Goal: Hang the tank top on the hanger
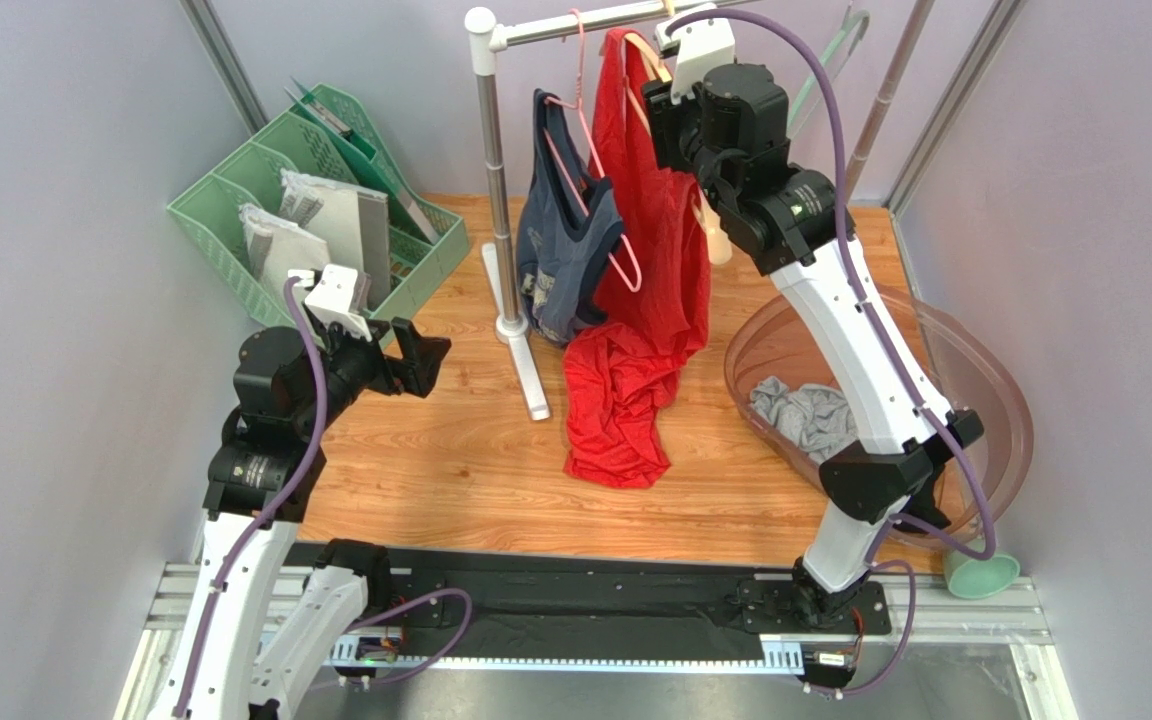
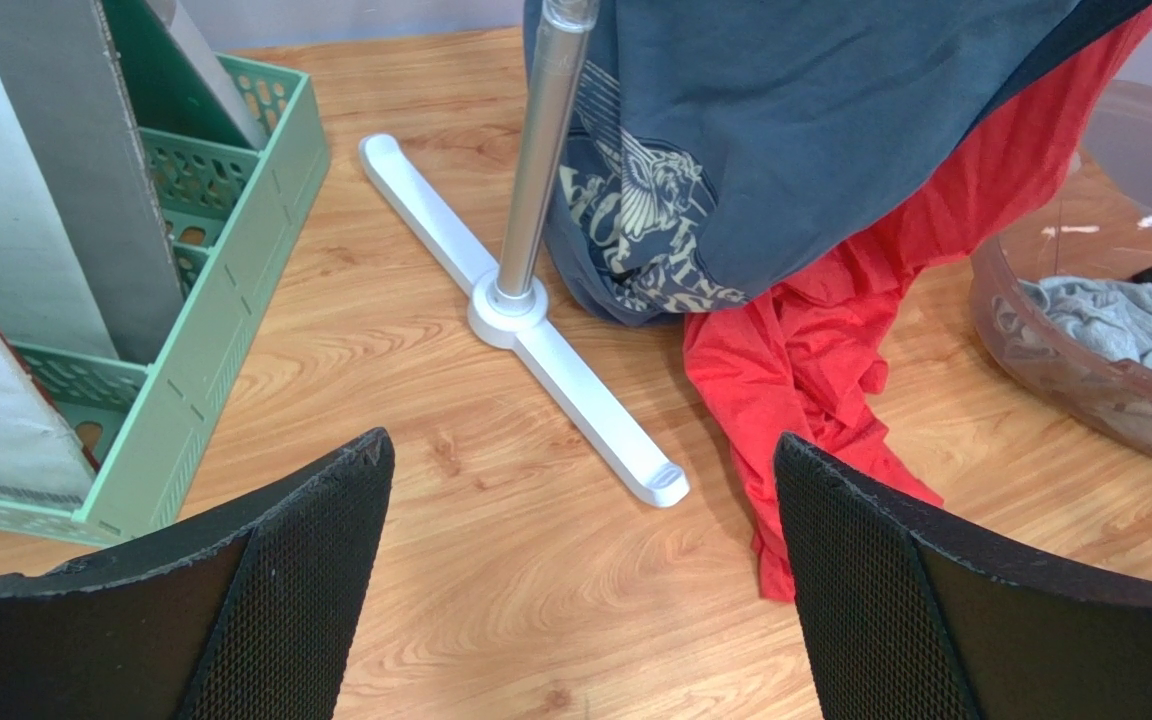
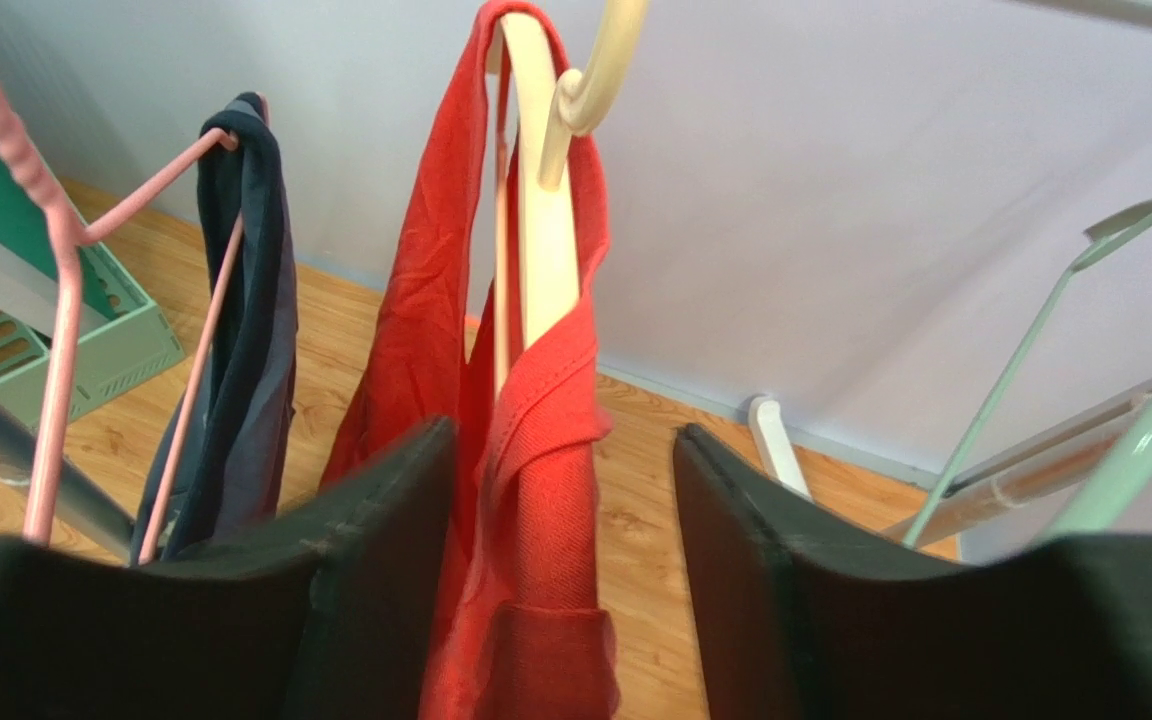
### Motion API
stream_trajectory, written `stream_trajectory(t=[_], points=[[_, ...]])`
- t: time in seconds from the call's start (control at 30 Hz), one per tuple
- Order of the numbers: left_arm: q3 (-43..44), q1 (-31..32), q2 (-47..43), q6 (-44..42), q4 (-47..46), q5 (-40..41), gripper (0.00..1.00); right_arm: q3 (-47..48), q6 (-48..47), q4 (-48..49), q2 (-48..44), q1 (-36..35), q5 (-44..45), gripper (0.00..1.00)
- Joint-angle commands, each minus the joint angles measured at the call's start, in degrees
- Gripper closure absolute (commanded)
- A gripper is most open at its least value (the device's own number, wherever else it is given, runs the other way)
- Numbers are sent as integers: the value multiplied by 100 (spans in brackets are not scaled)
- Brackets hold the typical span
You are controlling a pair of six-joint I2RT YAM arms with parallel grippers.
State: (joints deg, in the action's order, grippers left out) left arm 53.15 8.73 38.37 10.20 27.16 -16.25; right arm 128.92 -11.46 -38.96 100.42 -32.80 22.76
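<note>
My right gripper (image 3: 564, 444) spread astride tank top (image 3: 432, 285) strap just below hanger (image 3: 545, 225) (pinch done, now opening). Left gripper (image 2: 582, 465) spread, empty, well below hanger. Draping step; next: finish opening, back away.

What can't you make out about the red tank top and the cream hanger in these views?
Right wrist: the hanger is edge-on, its hook cut by the top edge, its lower part wrapped by the tank top; whether both straps sit on it is unclear.
Top external: the right gripper is mostly hidden behind its own wrist.
Left wrist: the rack pole runs off the top edge, so the hanger is out of frame.
</note>
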Motion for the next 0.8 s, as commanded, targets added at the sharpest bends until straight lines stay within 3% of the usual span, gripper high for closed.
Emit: stream_trajectory(t=[0.0, 0.27, 0.53, 0.77], points=[[-15, -56, 39, 88, -263, -238, 1, 63, 74, 170, -400, 19, -255, 37], [-15, -65, 48, 62, -228, -230, 1, 169, 118, 73, -523, 10, -413, 5], [-41, -65, -66, 35, -176, 34, 1, -859, 557, 284, -1647, -16, -676, 0], [-85, -65, -172, 17, -167, 245, 1, -2634, 1014, 389, -3211, -16, -642, 0]])
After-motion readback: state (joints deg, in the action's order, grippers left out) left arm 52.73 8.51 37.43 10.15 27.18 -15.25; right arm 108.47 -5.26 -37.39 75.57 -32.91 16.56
